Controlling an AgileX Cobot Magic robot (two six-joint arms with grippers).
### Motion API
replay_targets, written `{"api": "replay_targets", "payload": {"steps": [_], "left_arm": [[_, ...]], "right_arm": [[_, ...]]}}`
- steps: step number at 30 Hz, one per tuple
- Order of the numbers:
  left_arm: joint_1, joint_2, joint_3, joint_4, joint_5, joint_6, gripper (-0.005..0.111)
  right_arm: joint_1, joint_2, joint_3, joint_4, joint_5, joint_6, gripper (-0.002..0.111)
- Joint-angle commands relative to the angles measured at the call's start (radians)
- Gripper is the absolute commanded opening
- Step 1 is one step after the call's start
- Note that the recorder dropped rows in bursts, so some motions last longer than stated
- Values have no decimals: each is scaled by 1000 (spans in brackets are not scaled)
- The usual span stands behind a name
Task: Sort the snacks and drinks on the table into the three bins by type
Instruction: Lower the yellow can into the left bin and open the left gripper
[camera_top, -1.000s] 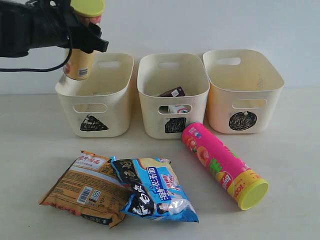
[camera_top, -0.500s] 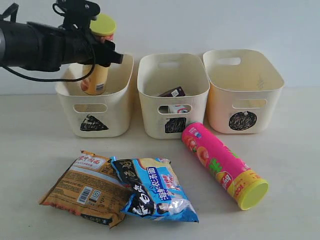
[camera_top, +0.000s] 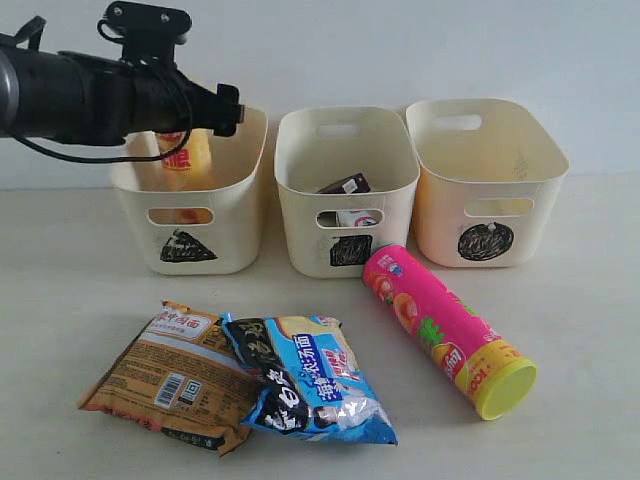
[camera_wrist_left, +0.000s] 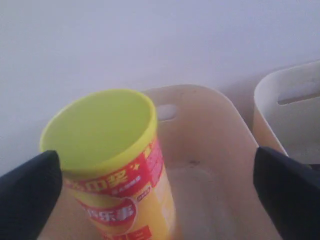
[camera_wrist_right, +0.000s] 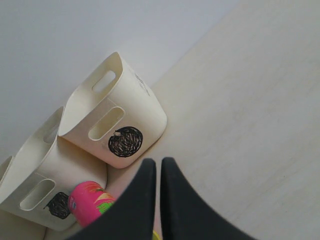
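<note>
The yellow-red chip tube (camera_top: 184, 158) stands upright inside the triangle bin (camera_top: 236, 212); its yellow-green lid (camera_wrist_left: 100, 127) shows in the left part of the left wrist view. My left gripper (camera_top: 220, 110) hovers over that bin, open, its fingers (camera_wrist_left: 30, 195) wide apart on either side of the tube and clear of it. The pink tube (camera_top: 445, 330) lies on the table (camera_top: 580, 300) in front of the square bin (camera_top: 300, 225). That bin holds the dark purple carton (camera_top: 345, 185) and the blue-white carton (camera_top: 358, 217). My right gripper (camera_wrist_right: 159, 162) is shut and empty, out of the exterior view.
The orange-brown bag (camera_top: 165, 375) and the blue-black bag (camera_top: 310, 380) lie overlapping at the front left of the table. The circle bin (camera_top: 440, 220) stands at the right with nothing showing inside. In the right wrist view the circle bin (camera_wrist_right: 145, 112) and pink tube (camera_wrist_right: 87, 202) show.
The left arm swung right and down, lowering the yellow-red tube into the triangle bin. The fingers have opened off it and the tube now stands in the bin.
</note>
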Motion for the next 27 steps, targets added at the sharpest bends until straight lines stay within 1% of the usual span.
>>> {"api": "replay_targets", "payload": {"steps": [1,2,6,8,9,11,12,14,15,17,18,25,27], "left_arm": [[-3,-67,-8,-21,-82,-11,96],[-3,-83,-8,-21,-105,-11,96],[-3,-146,-8,-51,-110,-11,95],[-3,-182,-8,-93,-99,-6,90],[-3,-200,-8,-125,-99,9,85],[-3,-240,-8,-250,-99,94,70],[-3,-256,-8,-259,-99,137,62],[-5,-300,15,-259,-78,165,40],[-5,-320,29,-259,-62,165,31],[-5,-373,66,-259,-13,165,9],[-5,-397,84,-259,5,173,5],[-5,-537,235,-259,142,187,4],[-5,-580,299,-259,210,187,4]], "right_arm": [[-5,-5,0,-1,-3,-3,0],[-5,-5,0,-1,-3,-3,0],[-5,-5,0,-1,-3,-3,0],[-5,-5,0,-1,-3,-3,0],[-5,-5,0,-1,-3,-3,0],[-5,-5,0,-1,-3,-3,0],[-5,-5,0,-1,-3,-3,0],[-5,-5,0,-1,-3,-3,0],[-5,-5,0,-1,-3,-3,0],[-5,-5,0,-1,-3,-3,0],[-5,-5,0,-1,-3,-3,0],[-5,-5,0,-1,-3,-3,0],[-5,-5,0,-1,-3,-3,0]]}}
